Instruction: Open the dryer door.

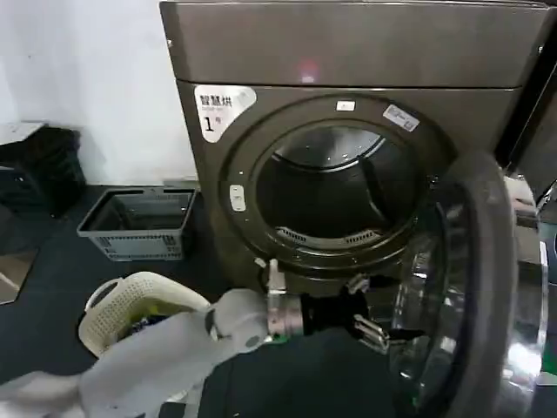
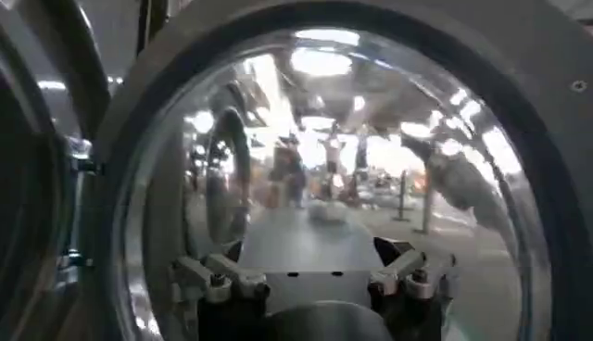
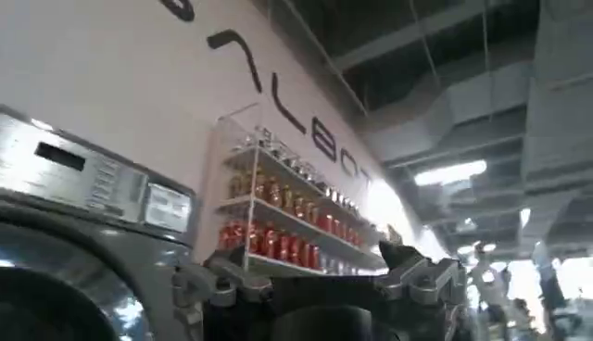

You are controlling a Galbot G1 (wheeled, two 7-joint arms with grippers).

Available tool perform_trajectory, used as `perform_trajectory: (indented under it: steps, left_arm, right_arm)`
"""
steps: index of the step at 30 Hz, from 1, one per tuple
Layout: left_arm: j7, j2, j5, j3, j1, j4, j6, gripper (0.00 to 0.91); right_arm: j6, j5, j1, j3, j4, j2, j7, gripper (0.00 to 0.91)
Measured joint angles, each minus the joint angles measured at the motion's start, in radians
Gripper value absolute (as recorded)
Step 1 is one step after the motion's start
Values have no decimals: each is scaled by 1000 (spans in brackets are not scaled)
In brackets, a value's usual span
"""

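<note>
The dryer door hangs swung wide open on the right of the bronze dryer, drum gaping. The left gripper sits low in front of the machine, fingers spread apart and empty, right at the door's inner glass bowl. The right gripper is raised with its fingers spread wide apart, clasping nothing.

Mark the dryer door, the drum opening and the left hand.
dryer door (image 1: 487, 287), head view, dark rim of the swung-open door.
drum opening (image 1: 335, 192), head view, dark drum interior.
left hand (image 1: 376, 331), head view, between its fingertips.
</note>
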Motion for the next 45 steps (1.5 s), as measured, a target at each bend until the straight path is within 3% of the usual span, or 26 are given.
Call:
perform_trajectory:
  steps: [12, 20, 45]
  left_arm:
    - [-17, -145, -3, 94, -51, 101, -7, 907]
    - [-31, -250, 10, 134, -66, 182, -15, 907]
    - [-62, -529, 76, 197, -88, 428, -47, 907]
  right_arm:
    - [-31, -15, -44, 124, 10, -22, 20, 907]
    - [-28, -74, -44, 185, -4, -33, 21, 907]
    - [-28, -75, -62, 255, -3, -51, 11, 907]
